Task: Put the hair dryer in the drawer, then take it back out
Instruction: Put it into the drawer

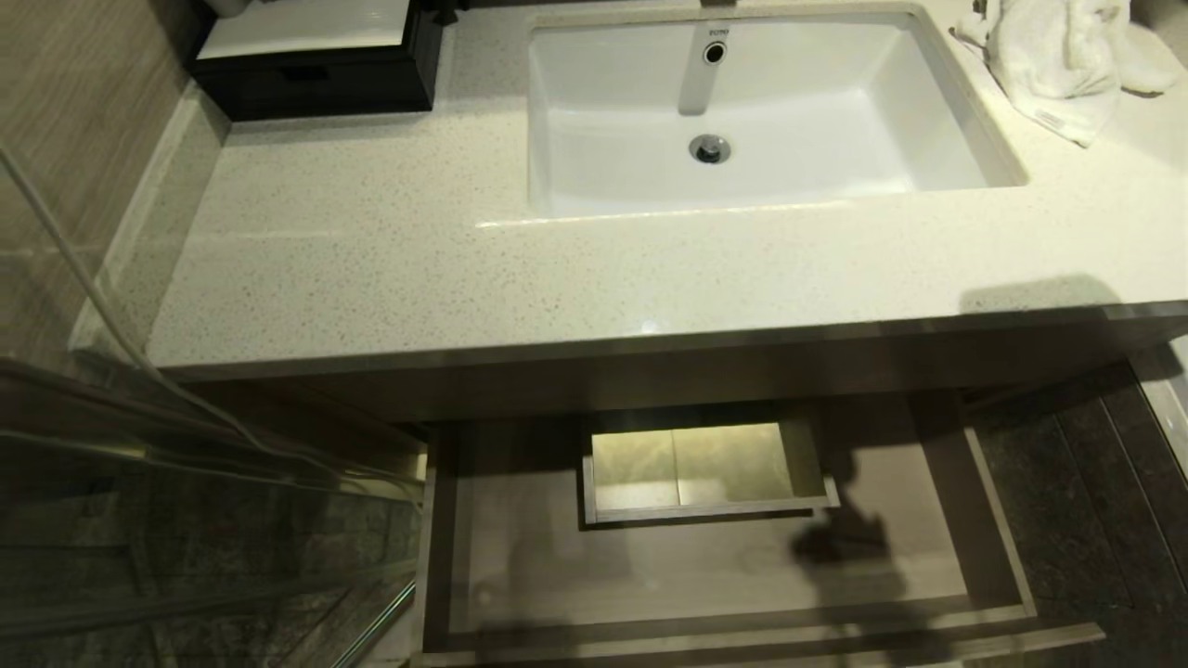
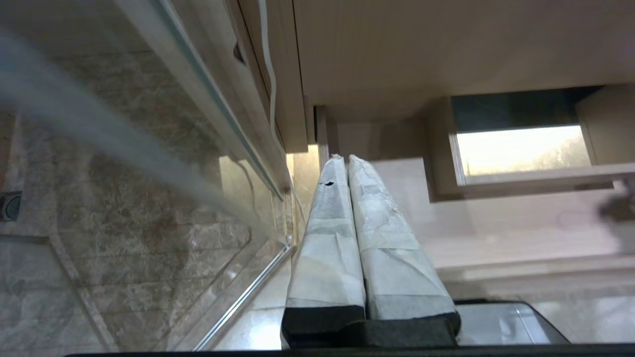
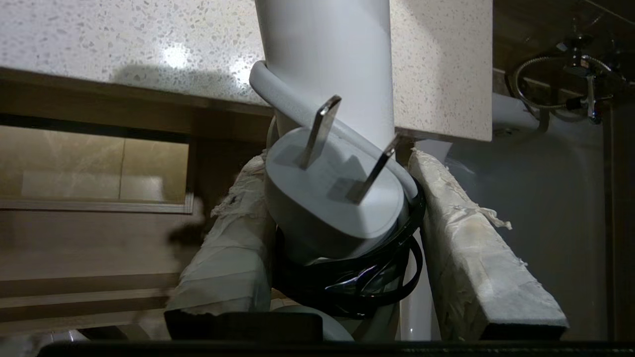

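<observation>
Only the right wrist view shows the right gripper pinching the hair dryer; left jaws pressed together.

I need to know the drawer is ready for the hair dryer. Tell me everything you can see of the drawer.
The drawer is pulled fully open beneath the speckled countertop. It is wide and shallow, of light-brown wood-grain board, with a flat front without a handle. Near its back a rectangular boxed cutout shows pale floor below. Nothing lies on its bottom; only a dark shadow falls across the right part.
</observation>
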{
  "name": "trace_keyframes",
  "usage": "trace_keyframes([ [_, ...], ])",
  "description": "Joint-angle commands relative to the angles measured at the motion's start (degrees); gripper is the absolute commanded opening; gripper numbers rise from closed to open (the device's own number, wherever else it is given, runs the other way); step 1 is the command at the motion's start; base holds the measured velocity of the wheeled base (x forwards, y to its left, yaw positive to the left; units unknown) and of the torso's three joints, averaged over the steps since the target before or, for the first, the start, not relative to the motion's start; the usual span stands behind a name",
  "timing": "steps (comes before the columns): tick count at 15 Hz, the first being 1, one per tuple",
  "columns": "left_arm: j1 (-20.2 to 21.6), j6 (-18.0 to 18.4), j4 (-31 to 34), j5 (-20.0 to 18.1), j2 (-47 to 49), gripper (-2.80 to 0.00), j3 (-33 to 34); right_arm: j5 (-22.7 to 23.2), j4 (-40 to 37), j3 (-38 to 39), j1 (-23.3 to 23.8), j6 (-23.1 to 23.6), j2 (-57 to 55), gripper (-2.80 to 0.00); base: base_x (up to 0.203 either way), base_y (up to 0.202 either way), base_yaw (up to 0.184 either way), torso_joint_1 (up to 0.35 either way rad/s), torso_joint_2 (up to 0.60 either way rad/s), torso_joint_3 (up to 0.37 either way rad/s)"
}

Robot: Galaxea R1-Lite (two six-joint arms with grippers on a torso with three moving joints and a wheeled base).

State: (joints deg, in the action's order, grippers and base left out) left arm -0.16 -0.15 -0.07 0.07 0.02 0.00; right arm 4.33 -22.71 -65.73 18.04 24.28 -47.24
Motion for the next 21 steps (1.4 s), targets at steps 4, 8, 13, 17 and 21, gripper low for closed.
trace_keyframes([
  [4, -0.02, 0.01, -0.01, 0.01, -0.02, -2.8, 0.08, 0.07, 0.81, 1.4, -0.21, 0.15, 1.28, -2.8, 0.0, 0.0, 0.0, -0.313, 0.1, -0.222],
  [8, -0.02, 0.04, -0.01, 0.01, -0.02, -2.8, 0.02, 0.07, 1.0, 1.66, -0.46, 0.15, 1.38, -2.8, 0.0, 0.0, 0.0, -0.283, 0.04, -0.238],
  [13, -0.02, -0.02, -0.01, 0.01, -0.02, -2.8, 0.0, 0.07, 1.0, 2.13, -0.46, 0.15, 1.92, -2.8, 0.0, 0.0, 0.0, -0.258, -0.01, -0.275],
  [17, -0.02, 0.03, -0.01, 0.01, -0.02, -2.8, 0.0, 0.07, 1.0, 2.54, -0.46, 0.15, 2.06, -2.8, 0.0, 0.0, 0.0, -0.224, -0.07, -0.306],
  [21, -0.02, -0.02, -0.01, 0.01, -0.02, -2.8, 0.0, 0.07, 1.97, 2.63, -0.46, -0.73, 2.06, -2.8, 0.0, 0.0, 0.0, -0.222, -0.01, -0.214],
])
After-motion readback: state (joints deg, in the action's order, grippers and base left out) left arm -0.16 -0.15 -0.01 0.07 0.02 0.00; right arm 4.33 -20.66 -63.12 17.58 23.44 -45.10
